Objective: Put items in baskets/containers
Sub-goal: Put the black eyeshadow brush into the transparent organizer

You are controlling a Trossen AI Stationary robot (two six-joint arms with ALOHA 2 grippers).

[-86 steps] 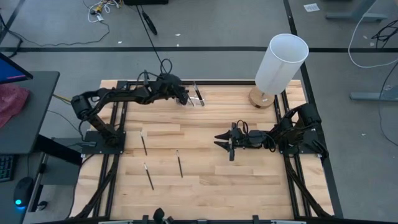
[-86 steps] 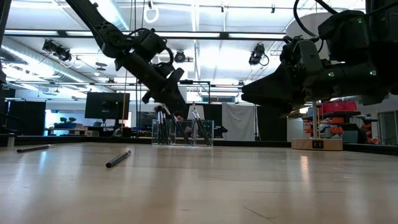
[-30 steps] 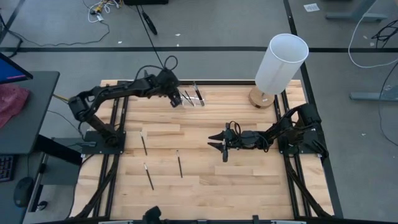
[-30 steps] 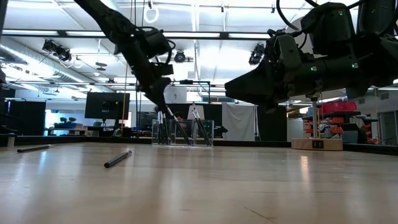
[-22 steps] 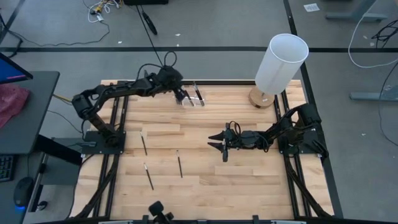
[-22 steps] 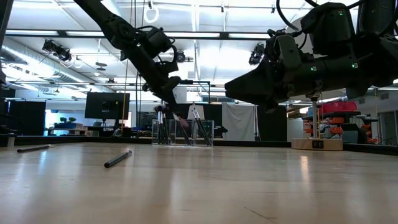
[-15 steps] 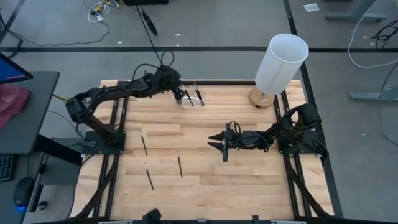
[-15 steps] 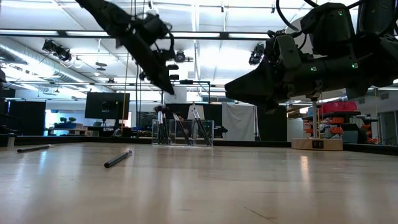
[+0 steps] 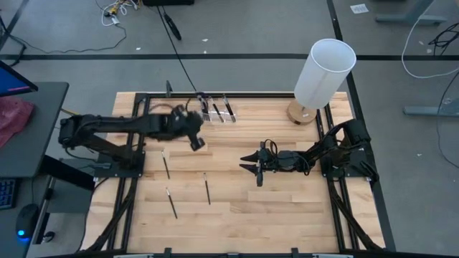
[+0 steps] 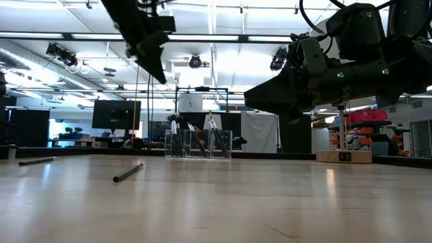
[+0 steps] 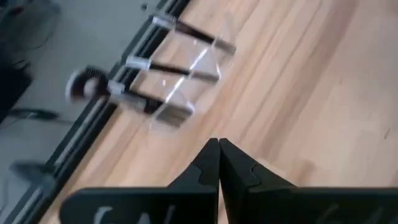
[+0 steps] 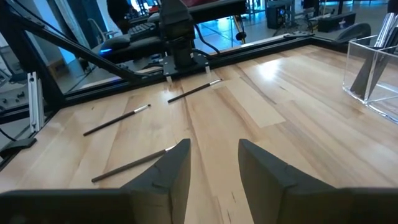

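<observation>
Overhead view is evenly lit w/ soft, faint shadows on the table [image 9: 287, 208]; left arm [image 9: 136, 125] smears w/ motion blur. Low view looks into bright ceiling strip lights [image 10: 223, 37], so both arms read as near-silhouettes; wood nearest the lens is out of focus w/ pale sheen. Left wrist view is blurred throughout, organiser box [image 11: 186, 81] streaky. Right wrist view is sharper, glare patch on the boards [image 12: 273, 68], background bluish & soft.

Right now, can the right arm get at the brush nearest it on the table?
Probably yes. The right end effector hovers open above bare wood, and the nearest brush lies flat with nothing between them. The left end effector, shut, is off to the side.
</observation>
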